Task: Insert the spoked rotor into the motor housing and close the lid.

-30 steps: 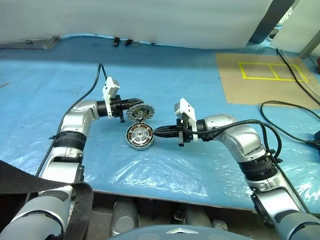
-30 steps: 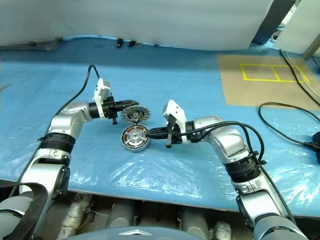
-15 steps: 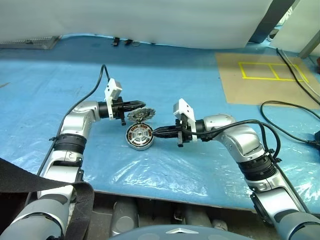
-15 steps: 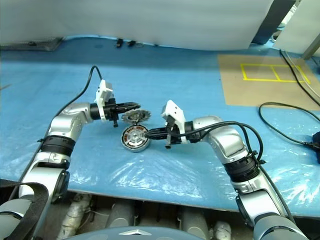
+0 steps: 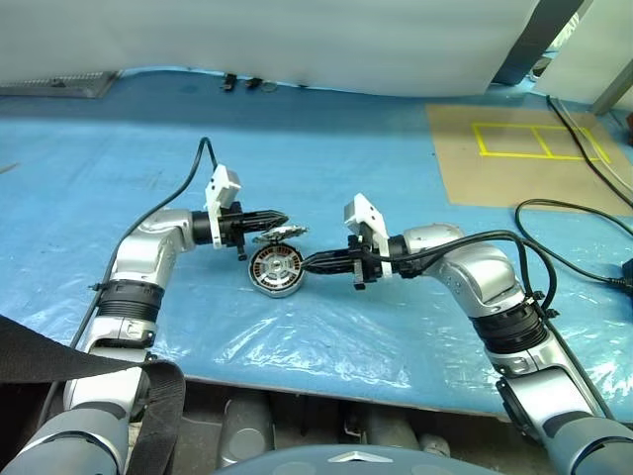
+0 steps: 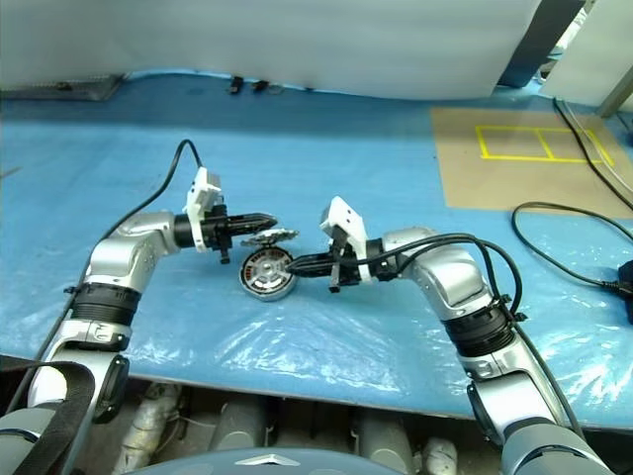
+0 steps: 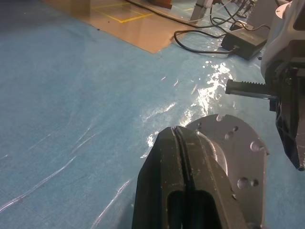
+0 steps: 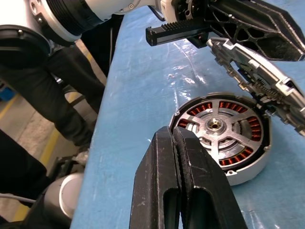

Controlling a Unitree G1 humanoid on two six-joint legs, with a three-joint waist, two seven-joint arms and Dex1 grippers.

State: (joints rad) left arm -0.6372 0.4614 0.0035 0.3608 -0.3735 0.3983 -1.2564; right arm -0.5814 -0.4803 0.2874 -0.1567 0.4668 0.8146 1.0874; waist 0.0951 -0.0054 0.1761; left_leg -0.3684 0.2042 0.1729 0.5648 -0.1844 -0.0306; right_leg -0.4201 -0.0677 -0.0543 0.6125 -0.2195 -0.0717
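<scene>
The motor housing [image 5: 276, 270] lies on the blue table cover, its copper windings showing. The spoked rotor [image 8: 217, 125] sits inside it, silver spokes and hub facing up. My left gripper [image 5: 281, 219] is shut on the rim of the lid [image 5: 282, 235], which hangs steeply tilted, just over the housing's far edge. The wrist views show the lid's ribbed rim [image 8: 259, 71] and its plain back [image 7: 233, 143]. My right gripper [image 5: 309, 263] is shut with nothing in it, and its tip rests against the housing's right side.
A brown board with yellow tape [image 5: 514, 148] lies at the back right. Black cables [image 5: 554, 213] run along the table's right side to a black adapter [image 7: 243, 40]. A white sheet closes the back. The table's front edge runs just below my arms.
My left gripper has drawn the lid back toward me, over the housing's far edge. The lid has tipped from facing me to nearly edge-on. The right gripper has stayed put.
</scene>
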